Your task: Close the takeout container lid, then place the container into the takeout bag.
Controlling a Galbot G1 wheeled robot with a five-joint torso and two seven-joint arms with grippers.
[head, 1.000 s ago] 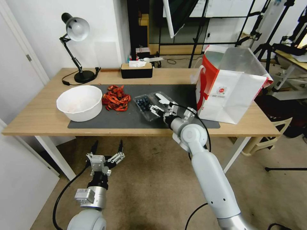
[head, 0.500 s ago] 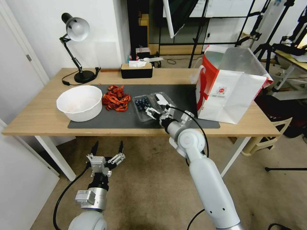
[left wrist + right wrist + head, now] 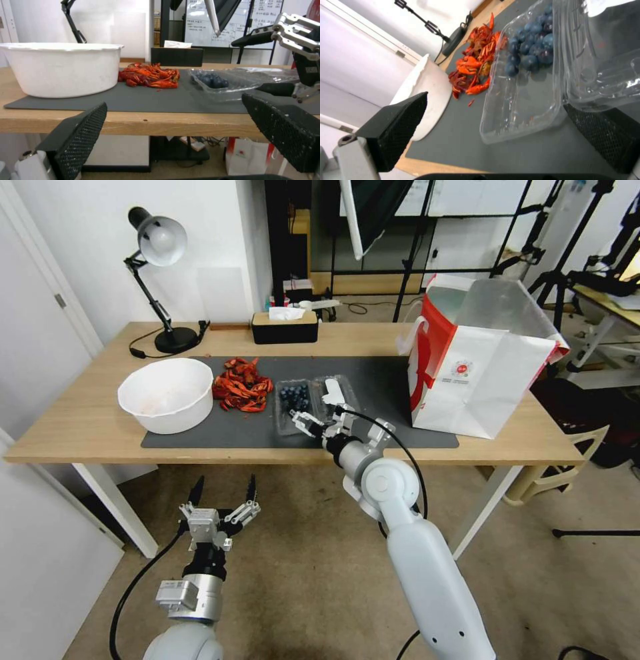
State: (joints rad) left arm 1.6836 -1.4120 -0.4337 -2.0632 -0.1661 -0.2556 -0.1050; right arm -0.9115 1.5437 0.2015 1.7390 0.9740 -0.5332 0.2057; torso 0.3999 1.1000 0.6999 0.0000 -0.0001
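Note:
The takeout container (image 3: 294, 407) lies open on the dark mat, blueberries (image 3: 530, 50) in its tray (image 3: 520, 107). Its lid (image 3: 337, 392), clear with a white label, lies flat to the right of the tray. My right gripper (image 3: 312, 424) is open at the container's near edge, one finger (image 3: 606, 135) by the lid's (image 3: 606, 62) rim, the other finger (image 3: 396, 127) off the tray's far side. The takeout bag (image 3: 480, 373) stands open to the right on the table. My left gripper (image 3: 223, 493) hangs open below the table's front edge.
A white bowl (image 3: 167, 393) and a pile of red crayfish (image 3: 242, 385) sit left of the container on the mat (image 3: 220, 430). A black tissue box (image 3: 285, 327) and a desk lamp (image 3: 160, 280) stand at the back of the wooden table (image 3: 80, 427).
My right gripper has drawn left and toward the table's near edge. The container has shifted left and turned squarer to the table edge. The left arm has stayed put.

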